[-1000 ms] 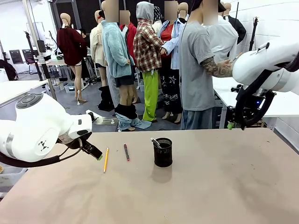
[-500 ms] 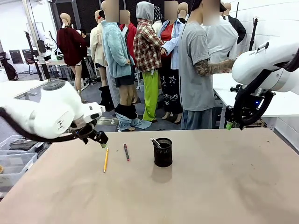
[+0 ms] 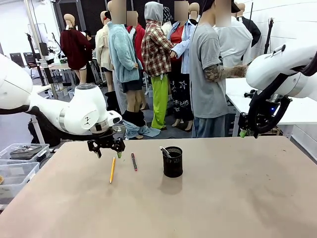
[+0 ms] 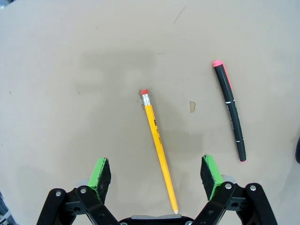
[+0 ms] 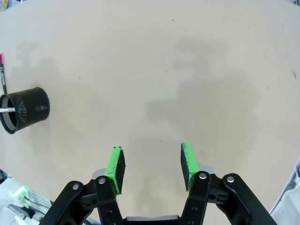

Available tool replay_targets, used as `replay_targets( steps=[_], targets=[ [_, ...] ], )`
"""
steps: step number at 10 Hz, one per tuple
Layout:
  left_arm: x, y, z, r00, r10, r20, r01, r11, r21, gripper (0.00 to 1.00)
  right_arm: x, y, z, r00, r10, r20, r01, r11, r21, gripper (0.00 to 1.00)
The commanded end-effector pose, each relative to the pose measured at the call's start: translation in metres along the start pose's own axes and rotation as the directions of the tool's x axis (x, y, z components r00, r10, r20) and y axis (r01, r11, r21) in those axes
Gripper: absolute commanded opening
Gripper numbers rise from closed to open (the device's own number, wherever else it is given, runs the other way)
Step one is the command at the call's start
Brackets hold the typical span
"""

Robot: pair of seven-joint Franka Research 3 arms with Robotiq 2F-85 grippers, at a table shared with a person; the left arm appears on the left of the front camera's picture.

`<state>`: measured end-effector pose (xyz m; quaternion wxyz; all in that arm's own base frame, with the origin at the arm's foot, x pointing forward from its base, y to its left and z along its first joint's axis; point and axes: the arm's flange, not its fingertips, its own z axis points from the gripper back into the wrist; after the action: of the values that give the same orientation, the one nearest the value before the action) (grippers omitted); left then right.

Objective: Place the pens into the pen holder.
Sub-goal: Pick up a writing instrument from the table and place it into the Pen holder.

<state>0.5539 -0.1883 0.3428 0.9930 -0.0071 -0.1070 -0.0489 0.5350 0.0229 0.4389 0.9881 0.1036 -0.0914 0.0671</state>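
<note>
Pencil (image 4: pixel 158 146) and red-capped pen (image 4: pixel 229 108) lie on the tabletop (image 3: pixel 223 198) below my spread-apart left tool (image 3: pixel 109 154); one pen (image 3: pixel 165 150), I think, is in the holder (image 3: pixel 173 163)

Front view. The left gripper (image 3: pixel 109 154) hangs fingers-down, jaws spread, just above the far end of a yellow pencil (image 3: pixel 112 170) lying on the brown table (image 3: pixel 237 198). Just right of the pencil lies a dark pen with red ends (image 3: pixel 133 161). Further right stands the black mesh pen holder (image 3: pixel 173 163), one pale-tipped pen (image 3: pixel 165 151) leaning inside. The right arm (image 3: pixel 282 74) is raised at the table's far right. A person in a grey T-shirt (image 3: pixel 208 74) stands beyond the table.
</note>
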Motion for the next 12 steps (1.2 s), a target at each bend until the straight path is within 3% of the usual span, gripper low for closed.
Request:
replay_targets(
  steps=[1, 4, 12],
  targets=[
    [-0.005, 0.004, 0.014, 0.999, -0.042, 0.035, 0.042, 0.999, -0.001, 1.00, 0.001, -0.002, -0.001, 1.000, 0.010, 0.003, -0.010, 1.000, 0.022, 0.61],
    [0.003, 0.007, -0.007, 0.997, 0.060, -0.049, -0.059, 0.998, 0.017, 1.00, 0.001, -0.002, -0.001, 1.000, 0.010, 0.003, -0.010, 1.000, 0.022, 0.61],
    [0.012, 0.005, -0.047, 0.983, 0.059, -0.175, -0.057, 0.998, 0.016, 1.00, 0.001, -0.002, -0.001, 1.000, 0.010, 0.003, -0.010, 1.000, 0.022, 0.61]
  ],
)
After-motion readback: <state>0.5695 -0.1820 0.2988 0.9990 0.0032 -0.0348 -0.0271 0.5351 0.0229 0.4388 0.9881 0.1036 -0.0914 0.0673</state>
